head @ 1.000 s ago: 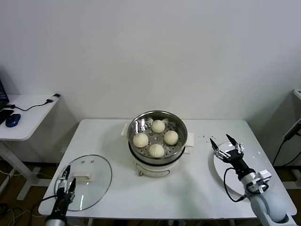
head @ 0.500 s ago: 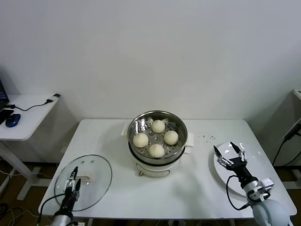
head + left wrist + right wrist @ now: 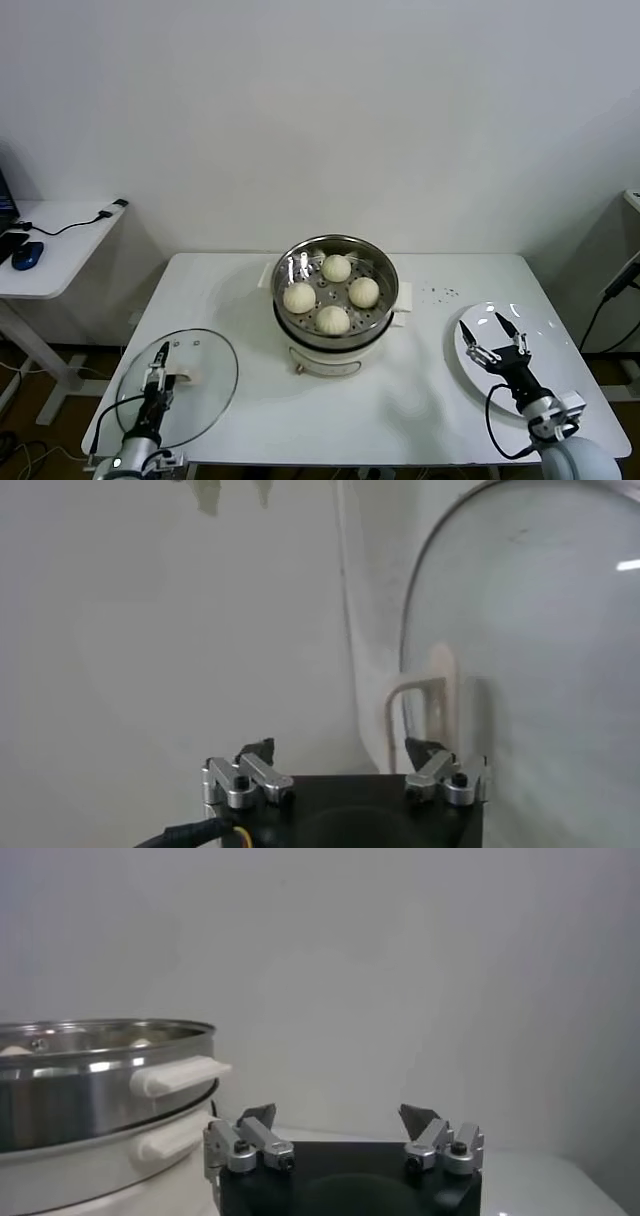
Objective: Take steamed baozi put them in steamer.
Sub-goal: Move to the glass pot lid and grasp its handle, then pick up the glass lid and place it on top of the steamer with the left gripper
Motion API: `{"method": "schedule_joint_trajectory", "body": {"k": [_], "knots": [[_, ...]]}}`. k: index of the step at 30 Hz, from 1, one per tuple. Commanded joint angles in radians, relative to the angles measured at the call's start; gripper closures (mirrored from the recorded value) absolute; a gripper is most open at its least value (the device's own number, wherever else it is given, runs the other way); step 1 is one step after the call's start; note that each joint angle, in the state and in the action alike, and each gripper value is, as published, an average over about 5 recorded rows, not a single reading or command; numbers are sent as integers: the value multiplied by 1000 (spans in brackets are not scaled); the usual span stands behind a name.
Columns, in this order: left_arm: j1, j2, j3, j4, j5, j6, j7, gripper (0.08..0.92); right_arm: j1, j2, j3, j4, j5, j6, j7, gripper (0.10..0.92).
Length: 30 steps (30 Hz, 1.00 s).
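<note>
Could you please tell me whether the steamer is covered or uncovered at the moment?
Uncovered. The steamer stands open with four steamed baozi visible inside, while the glass lid lies flat on the table to its left.

Glass lid (image 3: 190, 385), white plate (image 3: 545, 335)

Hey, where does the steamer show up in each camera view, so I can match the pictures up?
Head view: the steamer stands mid-table with four baozi inside, between the glass lid and the white plate.
Left wrist view: not in it; only the lid shows.
Right wrist view: its steel wall with white handles fills the picture's left edge.
Shared landmark: the white table.
</note>
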Motion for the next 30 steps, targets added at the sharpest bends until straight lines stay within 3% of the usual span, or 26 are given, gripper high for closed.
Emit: {"method": "schedule_joint_trajectory", "body": {"k": [1,18,24,30], "knots": [[-52,2,10,50,-38,-8,-28,204,-1,17,1,-7,-29,3,-2,203],[-32,16,4,14,-81,-12,-25,683,19,21,12,-26,-50,10,-15,203],[24,41,9,-126,-140,40,2,837,34,8,16,-38,-47,11,-17,203],[117,86,21,-343,-220,144,67,854,56,2,15,-56,-46,12,-17,203]]}}
